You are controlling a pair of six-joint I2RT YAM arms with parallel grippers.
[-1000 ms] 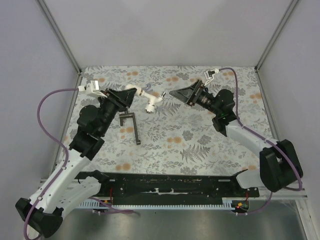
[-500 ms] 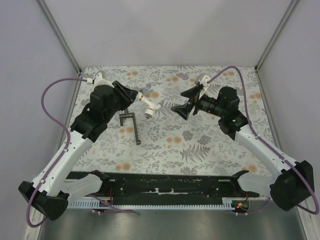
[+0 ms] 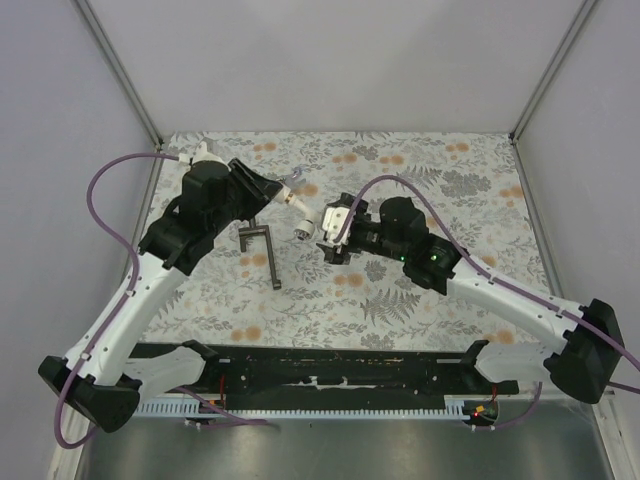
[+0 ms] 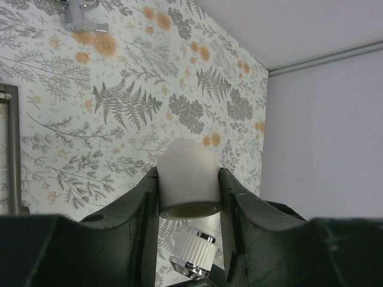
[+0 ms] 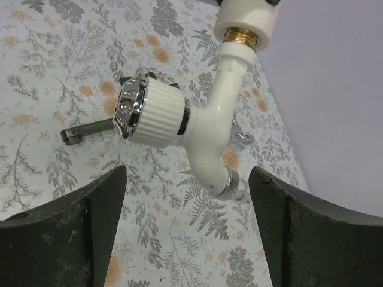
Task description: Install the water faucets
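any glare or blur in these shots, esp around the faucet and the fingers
Right wrist: the faucet is in focus, with bright glare on its chrome knob cap; the right gripper fingers are dark and soft. Left wrist: the left gripper fingers, clamped on the faucet, are nearly black and blurred. Top external: even light, faint shadows, no blur.

Holds a white water faucet (image 3: pixel 299 213) in the left tool (image 3: pixel 272 192), out over the floral desk (image 3: pixel 400 170), silvery end toward the near edge. Faces it with the right tool (image 3: pixel 326 240), just beside that end; contact unclear. Shows a dark bent metal piece (image 3: pixel 263 250) flat on the desk near the left tool, and a tiny grey metal piece (image 3: pixel 292 179) just behind the faucet.
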